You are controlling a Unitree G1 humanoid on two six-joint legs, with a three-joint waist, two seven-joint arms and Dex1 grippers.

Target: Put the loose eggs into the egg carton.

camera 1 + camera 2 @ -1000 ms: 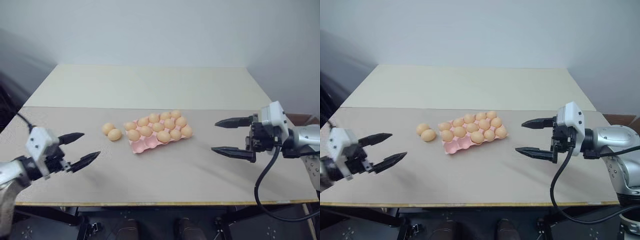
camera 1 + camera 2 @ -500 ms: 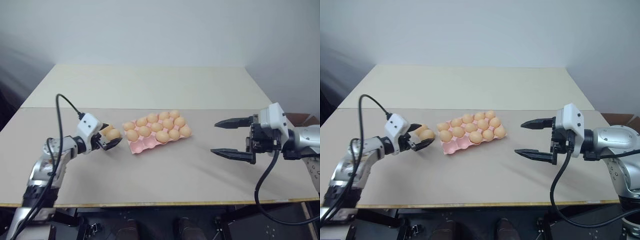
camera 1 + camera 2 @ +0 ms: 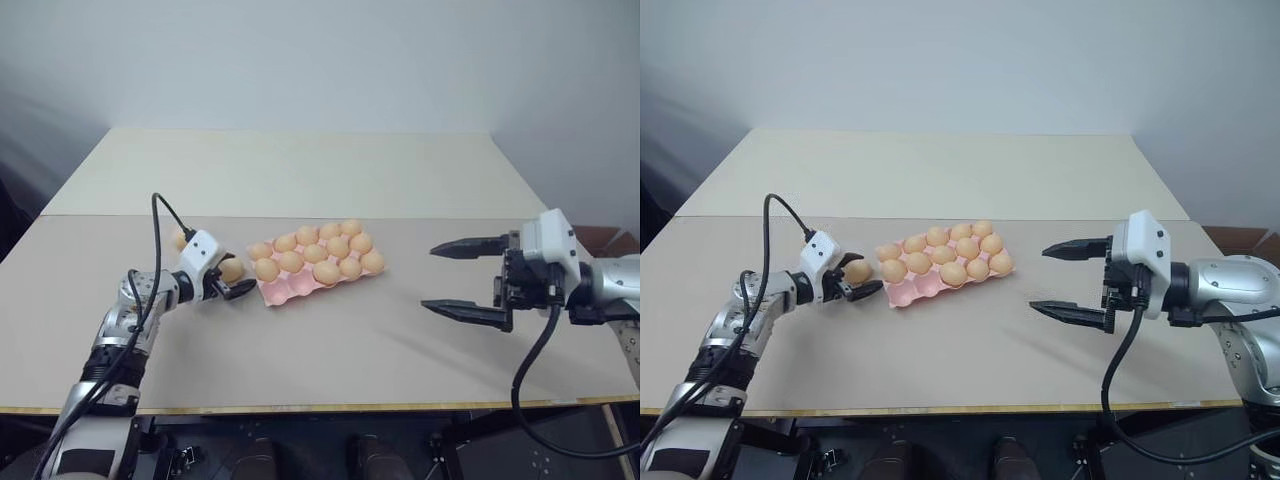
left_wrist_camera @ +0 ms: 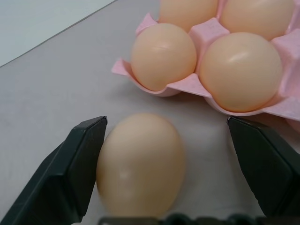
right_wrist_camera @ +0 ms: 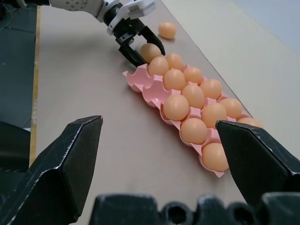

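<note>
we see tan-orange eggs [image 3: 315, 254] in a plain pink egg carton [image 3: 290, 290], a loose egg [image 4: 140, 164] of the same tan-orange, black fingers [image 4: 70, 178] on each claw, and a pale beige surface [image 3: 330, 350].

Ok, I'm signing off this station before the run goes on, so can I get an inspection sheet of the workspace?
Surface: table, grey-beige mat in front, cream top behind.
Job's things: pink carton mid-table, filled except two near-left cups; one loose egg on the mat just left of the carton; other egg further left.
Clutter: nothing seen.
Grippers: left gripper open, fingers either side of the loose egg; right gripper open, apart, right of the carton.
Cables: black cable loops above the left arm; another hangs under the right.
Surroundings: plain wall behind.
</note>
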